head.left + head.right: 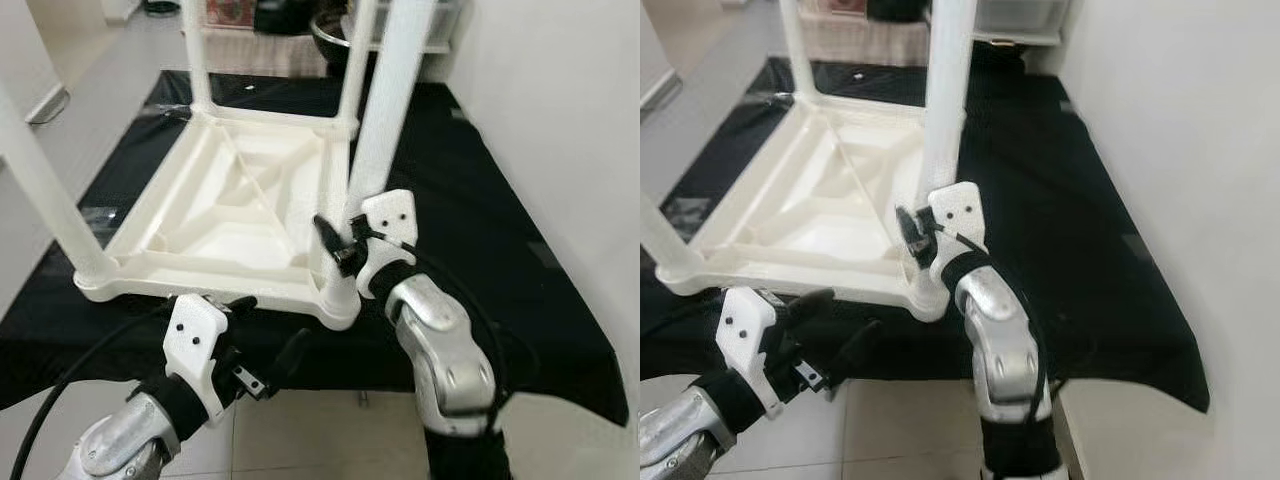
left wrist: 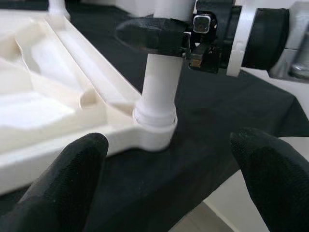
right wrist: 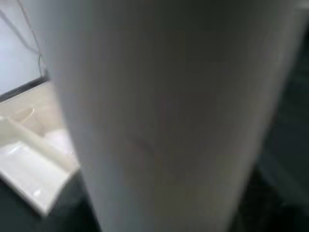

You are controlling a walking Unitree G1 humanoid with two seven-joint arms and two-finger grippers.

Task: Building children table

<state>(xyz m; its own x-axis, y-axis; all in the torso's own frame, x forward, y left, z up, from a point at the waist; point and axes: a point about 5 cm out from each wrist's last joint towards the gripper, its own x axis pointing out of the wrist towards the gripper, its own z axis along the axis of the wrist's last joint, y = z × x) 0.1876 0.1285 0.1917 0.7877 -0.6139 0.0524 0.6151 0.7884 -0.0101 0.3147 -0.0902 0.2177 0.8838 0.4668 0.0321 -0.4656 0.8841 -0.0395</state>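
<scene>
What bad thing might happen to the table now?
The right gripper holds a leg standing in the corner socket of the upturned tabletop. That corner sits near the edge of the black cloth, so a push might slide it off. The open left gripper isn't bracing it, so the leg may tilt.

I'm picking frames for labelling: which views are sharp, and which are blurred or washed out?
Left eye view: slightly blurred, evenly lit; the upturned table top is bright against the black cloth. Left wrist view: the table leg and right pincer are fairly clear, and the near fingertips are soft. Right wrist view: the leg is a close, unfocused white blur.
</scene>
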